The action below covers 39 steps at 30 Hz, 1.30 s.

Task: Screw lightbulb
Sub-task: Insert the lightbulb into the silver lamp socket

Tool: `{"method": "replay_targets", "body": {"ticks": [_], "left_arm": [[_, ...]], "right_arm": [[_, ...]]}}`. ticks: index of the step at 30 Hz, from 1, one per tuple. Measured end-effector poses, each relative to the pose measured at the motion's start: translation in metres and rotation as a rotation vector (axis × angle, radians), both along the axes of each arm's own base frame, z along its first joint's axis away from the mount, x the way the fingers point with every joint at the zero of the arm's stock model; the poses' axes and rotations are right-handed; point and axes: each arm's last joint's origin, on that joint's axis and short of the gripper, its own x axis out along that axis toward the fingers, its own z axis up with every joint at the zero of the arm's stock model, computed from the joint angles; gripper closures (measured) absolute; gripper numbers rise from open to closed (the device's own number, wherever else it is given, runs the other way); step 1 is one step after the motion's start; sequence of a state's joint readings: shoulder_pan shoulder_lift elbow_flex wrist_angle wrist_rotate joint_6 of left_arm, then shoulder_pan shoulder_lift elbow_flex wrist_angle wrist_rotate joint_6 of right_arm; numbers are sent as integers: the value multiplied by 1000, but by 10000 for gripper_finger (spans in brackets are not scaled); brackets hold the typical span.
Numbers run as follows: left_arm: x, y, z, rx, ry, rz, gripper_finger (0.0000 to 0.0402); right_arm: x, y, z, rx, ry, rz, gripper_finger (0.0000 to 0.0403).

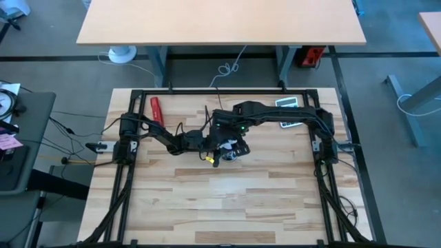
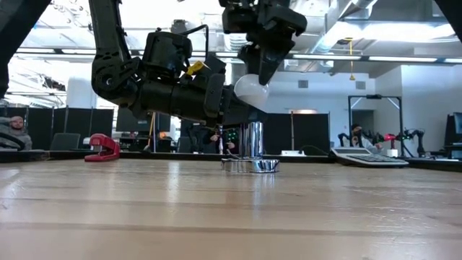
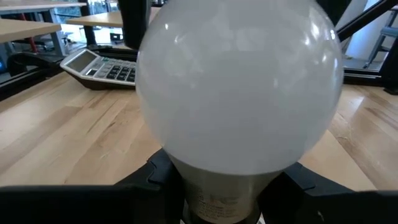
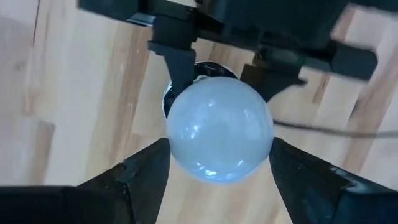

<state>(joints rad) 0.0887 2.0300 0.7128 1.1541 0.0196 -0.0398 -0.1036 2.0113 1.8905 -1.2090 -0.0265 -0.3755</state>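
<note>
Lightbulb (image 1: 228,156) sits mid-worktop (image 1: 227,207) from above, where both arms meet. At table height it (image 2: 250,89) hangs above the metal socket (image 2: 251,163). Left wrist view: left jaws (image 3: 224,186) clench its base. Right wrist view: right jaws (image 4: 219,163) flank the globe (image 4: 219,127); whether they touch it I cannot tell.

This is a robotics lab or open workshop hall: a pale butcher-block wooden table (image 1: 234,200) framed by black metal rails carries two dark jointed robot arms, with loose cables trailing over a grey floor and a light tan height-adjustable desk (image 1: 220,24) just behind it. Level across the table, the room shows an exposed ceiling with strip lights, dark partition panels, seated people (image 2: 13,133) and more robot rigs (image 2: 404,137) far off. A grey desk calculator (image 3: 102,67) and a red stapler (image 2: 102,148) lie on the table.
</note>
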Motion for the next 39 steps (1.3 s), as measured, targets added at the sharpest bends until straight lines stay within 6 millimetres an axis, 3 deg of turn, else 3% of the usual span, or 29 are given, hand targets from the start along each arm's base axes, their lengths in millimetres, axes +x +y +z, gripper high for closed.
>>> {"method": "replay_targets", "body": {"ticks": [16,26,34,39], "left_arm": [[0,0,1,-7,-5,4,256],[0,0,0,5,2,-2,256],[0,0,0,8,1,-4,256],[0,0,1,8,0,-5,256]], "right_arm": [[2,7,-4,127,6,-496,127],[-12,7,16,65,-14,-289,127],[-12,4,19,-60,-29,121,127],[-8,4,21,-104,-80,239,127]]}}
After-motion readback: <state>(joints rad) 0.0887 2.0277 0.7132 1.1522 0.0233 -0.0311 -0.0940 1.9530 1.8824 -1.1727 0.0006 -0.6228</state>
